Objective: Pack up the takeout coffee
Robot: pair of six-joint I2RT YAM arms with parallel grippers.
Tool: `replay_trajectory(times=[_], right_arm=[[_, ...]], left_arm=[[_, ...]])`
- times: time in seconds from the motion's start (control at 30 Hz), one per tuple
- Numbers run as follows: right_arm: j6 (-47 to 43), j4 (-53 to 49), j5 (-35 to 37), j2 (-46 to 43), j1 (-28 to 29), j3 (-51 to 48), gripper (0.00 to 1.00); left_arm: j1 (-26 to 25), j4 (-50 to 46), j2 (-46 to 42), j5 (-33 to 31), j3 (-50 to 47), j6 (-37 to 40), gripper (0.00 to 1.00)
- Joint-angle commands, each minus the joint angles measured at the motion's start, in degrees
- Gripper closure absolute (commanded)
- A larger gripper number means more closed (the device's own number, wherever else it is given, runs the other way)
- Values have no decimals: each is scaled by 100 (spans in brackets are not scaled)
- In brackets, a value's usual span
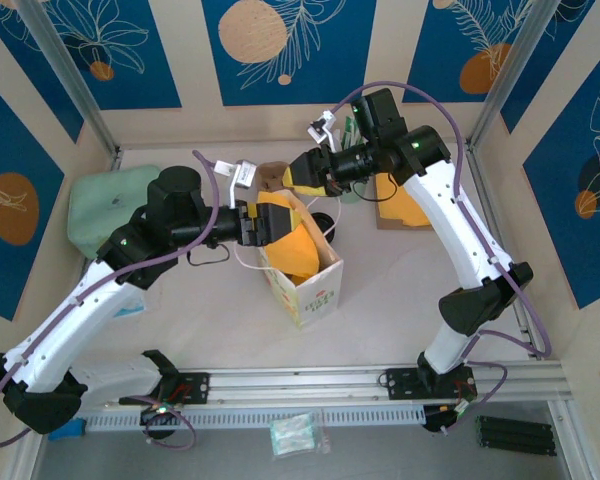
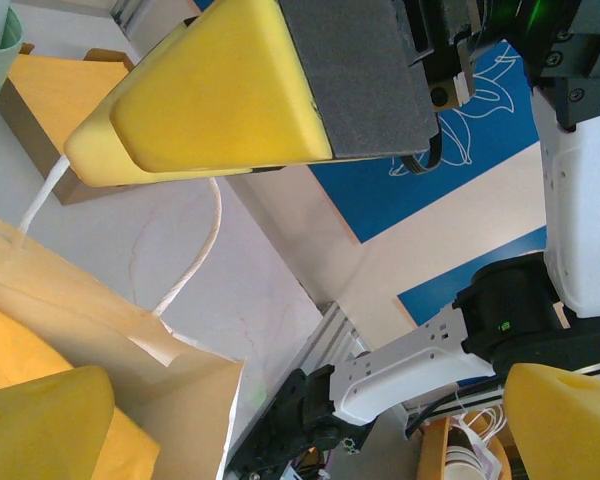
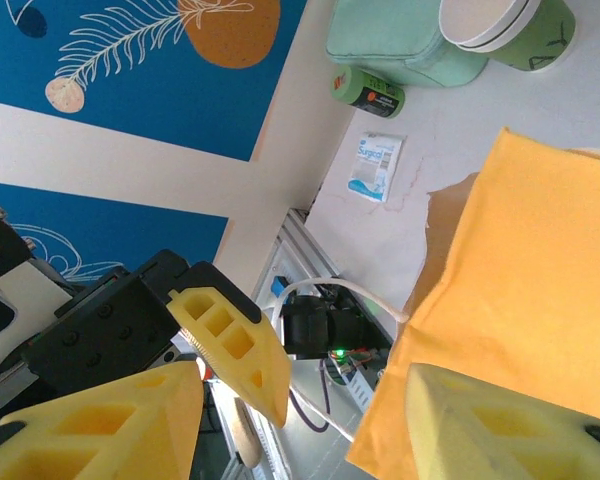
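Both stand open, the left gripper (image 1: 263, 222) above the open mouth of the paper bag (image 1: 310, 285), the right gripper (image 1: 302, 178) empty above it, while a dark round shape (image 1: 323, 222) beside the bag may be the takeout coffee, probably light and crushable, best pinched gently mid-wall.

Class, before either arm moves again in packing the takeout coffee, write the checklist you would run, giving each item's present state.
1. Paper bag standing upright: ok.
2. Bag mouth open at the top: ok.
3. Left gripper jaws open: ok.
4. Right gripper jaws apart, nothing between them: ok.
5. Takeout coffee inside the bag: cannot tell.
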Motion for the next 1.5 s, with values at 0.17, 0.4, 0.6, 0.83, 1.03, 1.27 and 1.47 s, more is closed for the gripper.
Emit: replay_trajectory(times=[0.17,0.4,0.6,0.83,1.03,1.27,1.47], right_arm=[[29,-103,-54,-255,102,107,42],[79,-90,-9,-343,195,134,41],[163,96,134,-384,397,-115,39],[346,601,628,-248,737,-835,39],[439,773,1066,112,983,-1155,39],[590,609,1871,572,1187,-1210,39],[764,476,2165,794,1228,-1252,38]], left_arm=[[-56,-219,-239,-456,99,209,1],[-44,-771,-356,-1354,259,459,1],[-13,-1461,-402,-2356,341,590,1],[44,-1579,-464,-2714,236,592,1],[71,-1603,-542,-2881,236,602,0],[78,-1598,-628,-2933,251,575,1],[81,-1609,-688,-2950,280,586,1]])
